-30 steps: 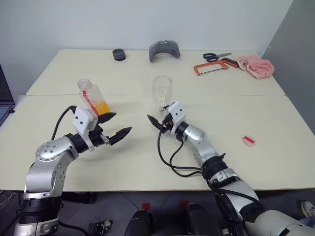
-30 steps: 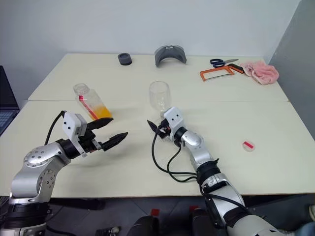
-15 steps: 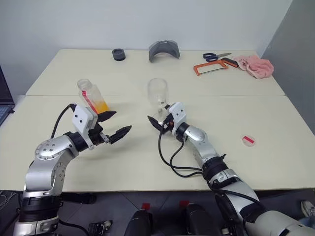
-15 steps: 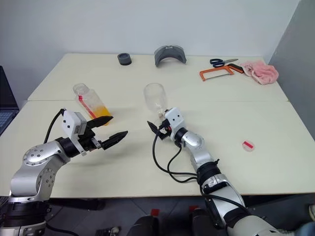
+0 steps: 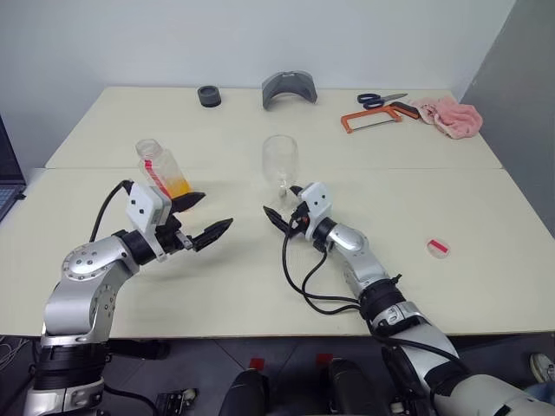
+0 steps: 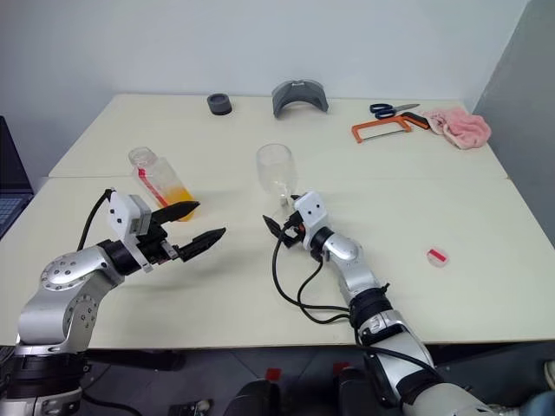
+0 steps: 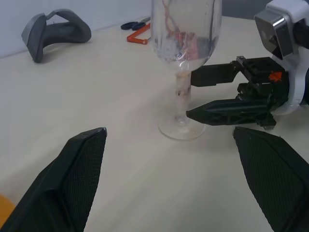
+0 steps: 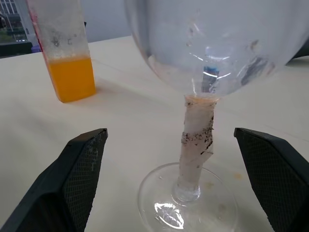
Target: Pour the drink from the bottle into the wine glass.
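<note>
The wine glass stands upright mid-table, clear and holding nothing; its taped stem rises between the fingers of my right gripper, which is open and level with the stem, just above the foot. In the left wrist view the right gripper has its tips beside the stem. The bottle stands to the left with no cap on, the orange drink filling its lower part. My left gripper is open and holds nothing, just in front and to the right of the bottle.
Along the far edge lie a black ring, a grey curved holder, scissors, an orange hacksaw and a pink cloth. A small red-and-white disc lies at the right. A laptop sits at the left edge.
Half a second ago the wine glass already stood upright; it now stands slightly left of where it was a second ago. Both arms have barely moved.
</note>
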